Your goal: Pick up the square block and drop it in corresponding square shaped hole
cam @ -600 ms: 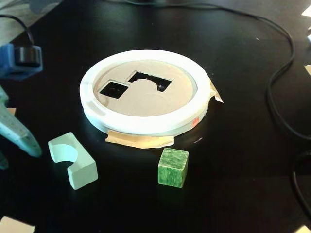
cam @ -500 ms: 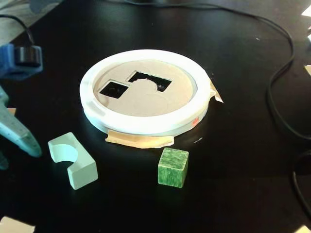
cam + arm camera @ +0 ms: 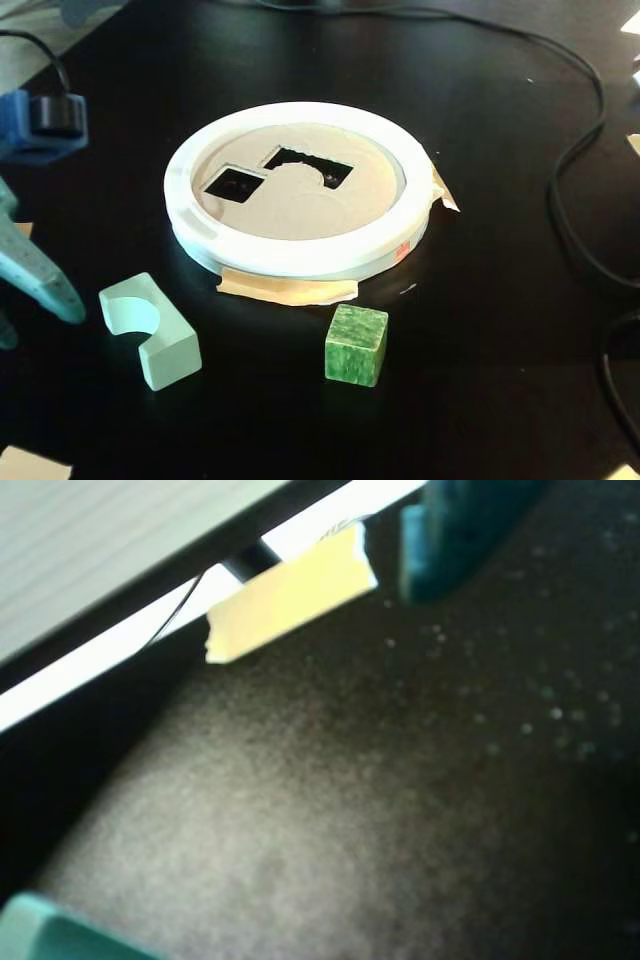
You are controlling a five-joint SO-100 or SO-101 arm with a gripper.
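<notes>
Square block [image 3: 355,344] dark green, upright on black table [image 3: 500,330], well right of gripper [image 3: 40,285] | gripper at fixed view's left edge, touching nothing, part open | notched pale block [image 3: 150,345] just right of gripper | white ring sorter [image 3: 295,190] beyond, square hole [image 3: 235,183] empty
</notes>
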